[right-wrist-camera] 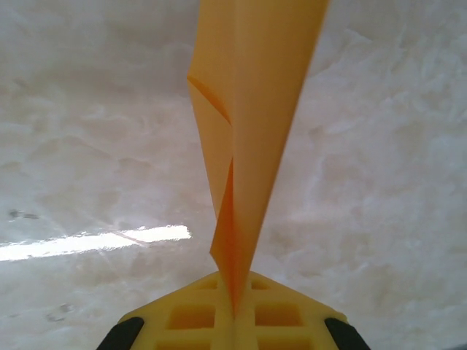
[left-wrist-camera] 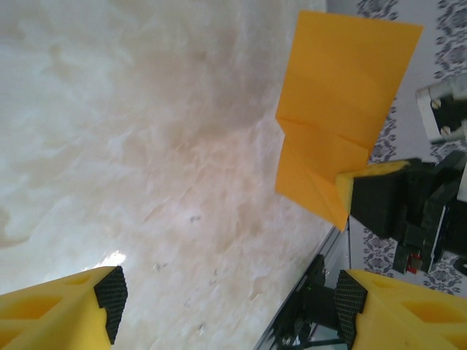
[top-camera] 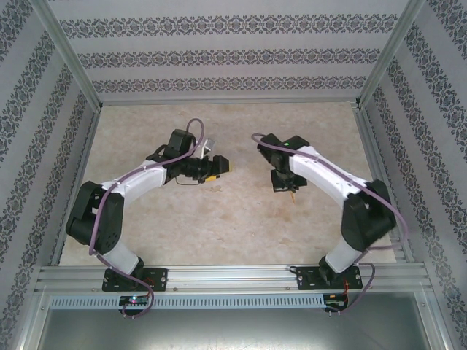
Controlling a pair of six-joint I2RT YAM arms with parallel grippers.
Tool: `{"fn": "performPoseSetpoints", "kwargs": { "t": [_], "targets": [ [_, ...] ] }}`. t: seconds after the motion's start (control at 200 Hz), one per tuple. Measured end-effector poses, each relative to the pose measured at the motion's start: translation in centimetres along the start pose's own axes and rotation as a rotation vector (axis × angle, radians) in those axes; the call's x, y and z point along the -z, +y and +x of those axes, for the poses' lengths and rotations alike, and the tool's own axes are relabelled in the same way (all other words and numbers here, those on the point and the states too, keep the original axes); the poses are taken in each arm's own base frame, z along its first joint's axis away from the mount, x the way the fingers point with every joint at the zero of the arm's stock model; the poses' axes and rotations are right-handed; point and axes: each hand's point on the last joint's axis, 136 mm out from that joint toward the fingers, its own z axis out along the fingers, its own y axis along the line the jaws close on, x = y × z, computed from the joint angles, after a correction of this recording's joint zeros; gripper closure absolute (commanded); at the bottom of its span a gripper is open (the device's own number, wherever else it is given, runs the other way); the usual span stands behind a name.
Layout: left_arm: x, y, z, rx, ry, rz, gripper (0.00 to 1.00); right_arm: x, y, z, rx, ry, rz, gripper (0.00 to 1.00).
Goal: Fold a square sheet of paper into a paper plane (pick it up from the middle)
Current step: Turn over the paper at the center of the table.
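1. Plainly, the sheet of paper (left-wrist-camera: 343, 87) was in the right tool (right-wrist-camera: 233, 312), whose jaws were pressed flat together on one narrow end of it. The rest stood out beyond the fingertips, between the two arms and over the pale, marbled surface (left-wrist-camera: 146, 146). Whether its far edge touched that surface I could not tell.
2. The left tool (left-wrist-camera: 230, 299) stood with its jaws wide apart and nothing between them. It was aimed toward the paper but was apart from it.
3. The paper was already folded into layers, with creases running across it. A loose flap (right-wrist-camera: 208, 160) curled open along one side.
4. I judged it very light and thin: limp where it was a single layer, and a little stiffer along the creases and where the layers doubled. It looked easy to bend, crumple or tear under a hard or twisting pinch. It also looked smooth enough to slide, though the black ribbed pads (left-wrist-camera: 111, 295) ought to bite well.
5. The safest hold, to my eye, was flat across the layered part close to a crease, so the fold stayed shut. The curling flap or a bare corner would probably buckle or pull the layers open.
6. I could read no brand, label or writing anywhere. The paper was plain orange-yellow on both faces, the tools carried no legible marks, and the walls (top-camera: 219, 29) bore only a repeating ornamental pattern.
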Motion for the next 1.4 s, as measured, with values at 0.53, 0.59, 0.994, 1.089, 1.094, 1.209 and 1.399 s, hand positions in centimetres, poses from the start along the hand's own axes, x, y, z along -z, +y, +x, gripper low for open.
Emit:
{"fn": "performPoseSetpoints", "kwargs": {
  "t": [0.53, 0.59, 0.994, 1.089, 1.094, 1.209, 1.399],
  "targets": [
    [3.8, 1.6, 5.3, 0.046, -0.006, -0.095, 0.22, -3.4, 11.9, -1.2, 0.199, 0.096, -0.045, 0.74],
    [4.1, 1.6, 5.8, 0.049, -0.005, -0.102, 0.22, -3.5, 13.0, -1.1, 0.200, 0.096, -0.081, 0.73],
    [5.2, 2.1, 6.2, 0.066, -0.018, -0.128, 0.23, -4.8, 18.1, -0.7, 0.158, 0.112, -0.365, 0.58],
    [4.9, 2.5, 6.2, 0.074, -0.008, -0.134, 0.23, -3.7, 18.1, -0.8, 0.127, 0.087, -0.458, 0.55],
    [4.9, 2.5, 6.2, 0.075, -0.007, -0.134, 0.23, -3.7, 18.1, -0.8, 0.126, 0.086, -0.462, 0.55],
    [4.1, 3.1, 5.9, 0.094, 0.011, -0.147, 0.25, -1.7, 16.9, -1.2, 0.074, 0.032, -0.564, 0.53],
    [2.1, 2.2, 4.3, 0.071, 0.038, -0.141, 0.34, 0.4, 12.6, -1.9, -0.042, -0.046, -0.672, 0.53]
  ]
}}
